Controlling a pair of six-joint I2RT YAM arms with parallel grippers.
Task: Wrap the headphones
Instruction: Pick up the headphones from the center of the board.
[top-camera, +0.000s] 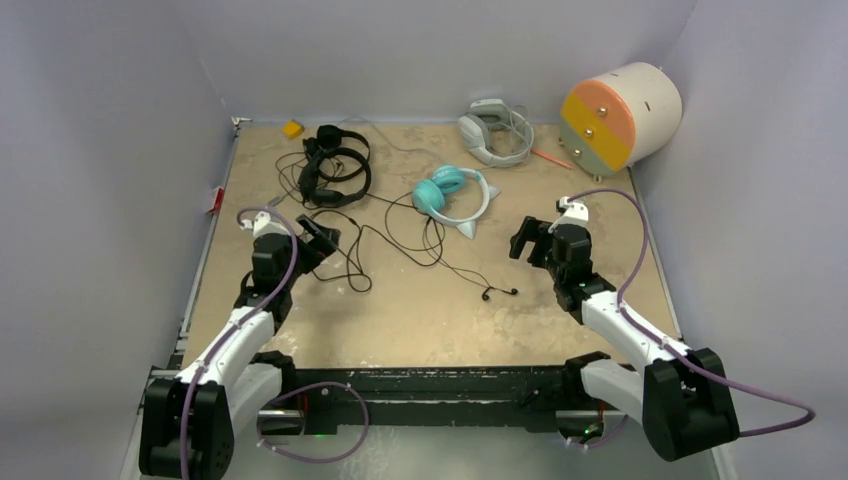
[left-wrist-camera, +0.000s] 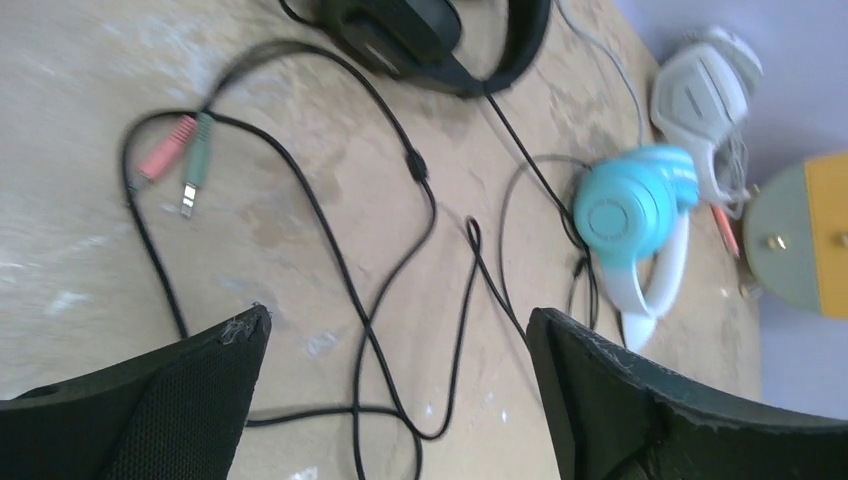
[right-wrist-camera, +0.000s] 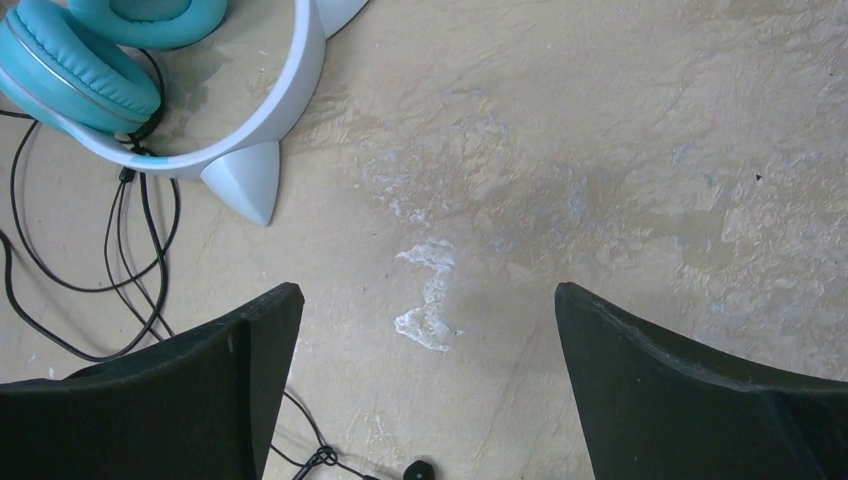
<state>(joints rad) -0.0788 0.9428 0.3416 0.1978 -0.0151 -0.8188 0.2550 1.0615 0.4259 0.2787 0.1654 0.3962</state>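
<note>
Item: teal cat-ear headphones (top-camera: 452, 195). They lay flat at mid-table, cups to the left, with the white band arching right and one ear pointing at the near edge.

Right gripper (top-camera: 530, 240): jaws stood wide apart, nothing held. It hovered to the right of the teal pair and a little nearer than it, and this was judged the closer arm.

Left gripper (top-camera: 318, 238): equally wide and empty, poised over the loose black cords (left-wrist-camera: 415, 165), with pink and green plugs (left-wrist-camera: 183, 152) alongside. The black headphones (top-camera: 335, 165) lay beyond it.

Surface: a worn tan tabletop (top-camera: 400, 320), scuffed pale in patches.

Rear: a grey-white headset (top-camera: 493, 130) and an orange-faced drum (top-camera: 620, 118), with plain lilac walls.
</note>
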